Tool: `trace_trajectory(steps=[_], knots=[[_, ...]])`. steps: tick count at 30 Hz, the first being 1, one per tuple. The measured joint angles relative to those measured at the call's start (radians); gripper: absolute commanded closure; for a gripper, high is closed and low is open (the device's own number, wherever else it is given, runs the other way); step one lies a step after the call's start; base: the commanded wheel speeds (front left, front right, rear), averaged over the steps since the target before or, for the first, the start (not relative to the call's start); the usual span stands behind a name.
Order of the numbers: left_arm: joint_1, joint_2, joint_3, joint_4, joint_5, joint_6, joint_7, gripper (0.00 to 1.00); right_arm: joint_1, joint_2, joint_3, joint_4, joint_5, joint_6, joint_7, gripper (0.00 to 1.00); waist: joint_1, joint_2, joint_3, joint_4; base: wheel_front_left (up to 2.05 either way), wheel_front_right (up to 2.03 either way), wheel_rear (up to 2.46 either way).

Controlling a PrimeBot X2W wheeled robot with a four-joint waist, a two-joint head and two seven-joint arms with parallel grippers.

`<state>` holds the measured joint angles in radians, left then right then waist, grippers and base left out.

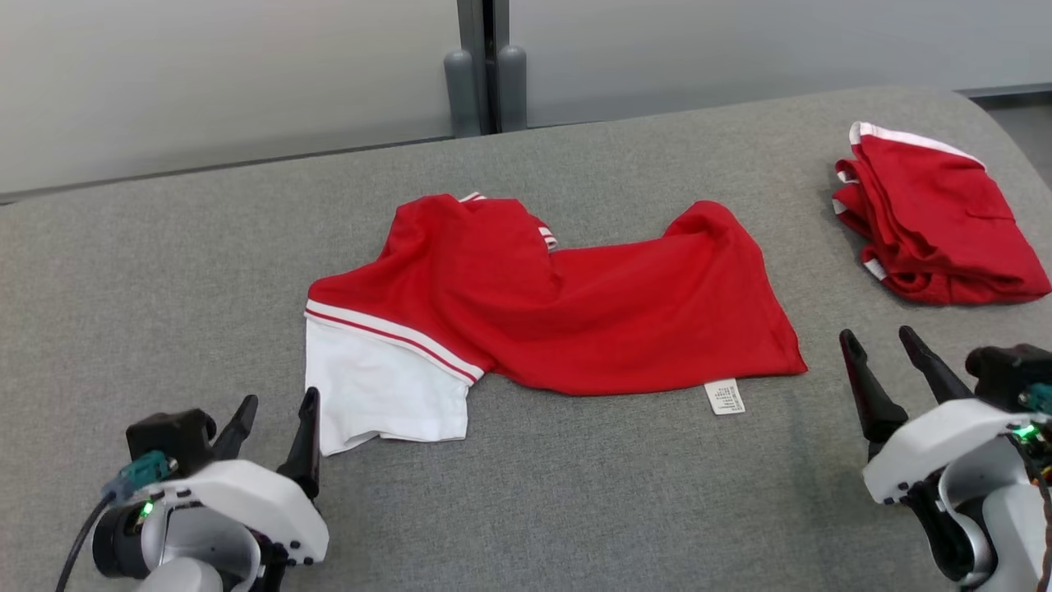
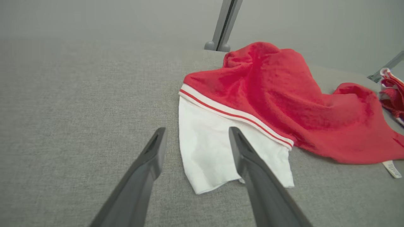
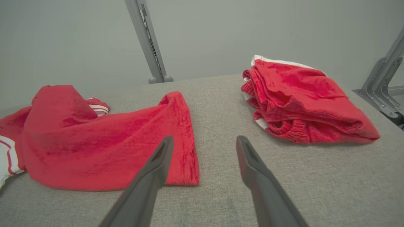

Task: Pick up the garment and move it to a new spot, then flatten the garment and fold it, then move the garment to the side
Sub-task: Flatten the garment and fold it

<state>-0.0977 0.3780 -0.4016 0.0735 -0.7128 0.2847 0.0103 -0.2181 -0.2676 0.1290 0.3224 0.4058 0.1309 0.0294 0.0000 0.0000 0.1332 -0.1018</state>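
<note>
The garment (image 1: 575, 321), a red shirt with a white part (image 1: 378, 386) set off by a red-and-white striped band, lies near the middle of the grey cloth-covered desk (image 1: 575, 510), rumpled rather than spread, with humps at its far left and far right. Both end effectors are released and hold nothing. The left end effector (image 1: 279, 400) hovers low at the near left, its fingers wide apart and pointing at the white part, just beside its near corner, though I cannot tell whether a finger touches the cloth. The right end effector (image 1: 876, 334) stands equally wide near the garment's near right corner, apart from it. The cloth looks light, soft and limp, probably a knit that will sag from any pinch and drag over the desk's fabric rather than slide, so a single grip would likely let it bunch. My judgement is that a hold on two well-separated edges would keep it spread for the move: the white part's hem on the left, and the red hem corner on the right beside the care label (image 1: 725, 396). Catching the right number of layers may be hard, since they lie on one another. Whether the white part is a sleeve or a lower panel I cannot tell, and the collar and far side are tucked under folds. A second red folded pile (image 1: 937, 222) sits well apart at the far right, its make unclear
</note>
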Motion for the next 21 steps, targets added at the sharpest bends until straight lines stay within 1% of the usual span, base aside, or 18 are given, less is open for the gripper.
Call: trace_trajectory(steps=[5,7,12,15,18,21], knots=[[-0.082,0.0,-0.009,0.025,-0.023,0.015,0.111,0.0,-0.097,-0.015,0.059,0.095,0.052,0.0,0.11,0.0,0.0,0.0,0.061,0.008,0.0,0.0,0.0],[-0.107,0.005,-0.027,0.042,-0.029,0.014,0.16,0.0,-0.127,-0.016,0.091,0.132,0.076,0.0,0.146,0.0,0.0,0.0,0.085,0.012,0.0,0.0,0.0],[-0.163,-0.003,-0.042,0.065,-0.029,0.006,0.198,0.0,-0.198,-0.023,0.146,0.208,0.129,0.0,0.212,0.0,0.0,0.0,0.135,0.02,0.0,0.0,0.0],[-0.167,-0.002,-0.054,0.095,-0.032,0.006,0.221,0.0,-0.226,-0.024,0.167,0.238,0.141,0.0,0.218,0.0,0.0,0.0,0.152,0.022,0.0,0.0,0.0],[-0.179,-0.001,-0.068,0.108,-0.039,-0.01,0.251,0.0,-0.251,-0.022,0.182,0.26,0.157,0.0,0.218,0.0,0.0,0.0,0.161,0.021,0.0,0.0,0.0],[-0.186,0.001,-0.073,0.111,-0.047,-0.017,0.273,0.0,-0.261,-0.025,0.198,0.28,0.172,0.0,0.217,0.0,0.0,0.0,0.164,0.023,0.0,0.0,0.0]])
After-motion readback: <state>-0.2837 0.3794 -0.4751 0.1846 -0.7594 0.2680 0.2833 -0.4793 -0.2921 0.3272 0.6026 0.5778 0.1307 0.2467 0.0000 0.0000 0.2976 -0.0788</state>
